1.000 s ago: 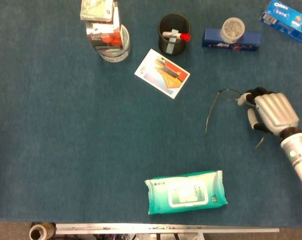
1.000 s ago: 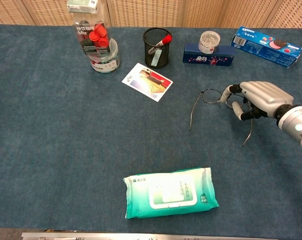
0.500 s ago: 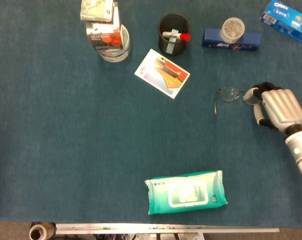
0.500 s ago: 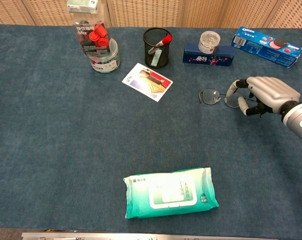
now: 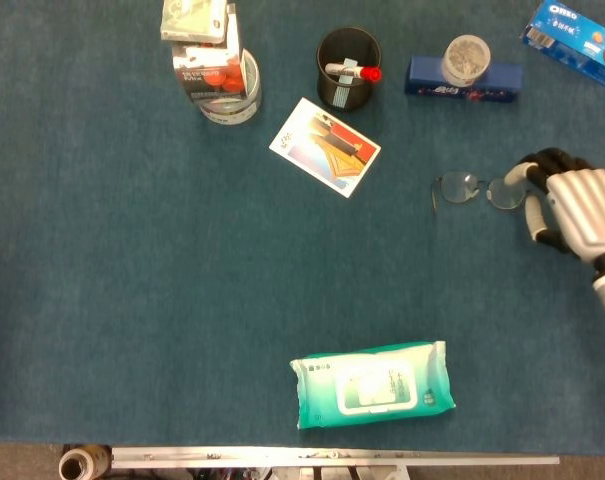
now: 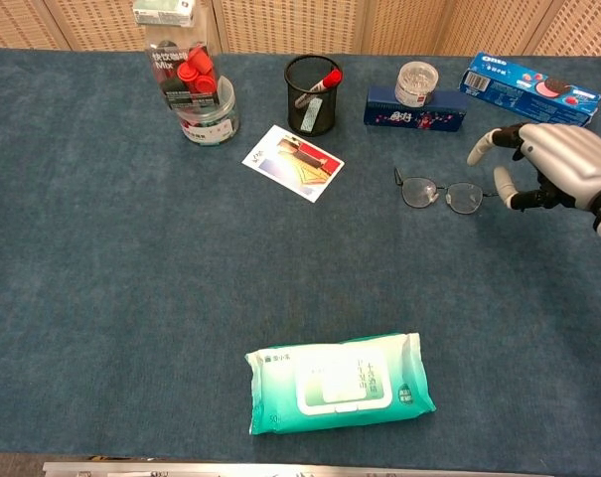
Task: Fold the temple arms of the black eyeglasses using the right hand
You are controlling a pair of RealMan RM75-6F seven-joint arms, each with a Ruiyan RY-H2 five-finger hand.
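The black eyeglasses [image 5: 471, 188] [image 6: 441, 193] lie flat on the blue cloth, right of centre, lenses side by side. No temple arm sticks out toward the front; only a short dark stub shows at the left lens. My right hand [image 5: 574, 210] [image 6: 560, 167] hovers just right of the glasses with fingers spread and curved, holding nothing. Its fingertips [image 6: 501, 183] are close to the right lens, and a small gap shows in the chest view. My left hand shows in neither view.
A green wet-wipes pack [image 5: 372, 383] lies near the front edge. At the back are a black pen cup [image 5: 347, 68], a printed card [image 5: 324, 146], stacked containers [image 5: 214, 62], a blue box with a jar [image 5: 464, 72] and an Oreo box [image 5: 574, 30].
The long temple arms that pointed toward the front have tipped up with the frame, still unfolded. My right hand has let go of the glasses and drawn back to the right and slightly up.
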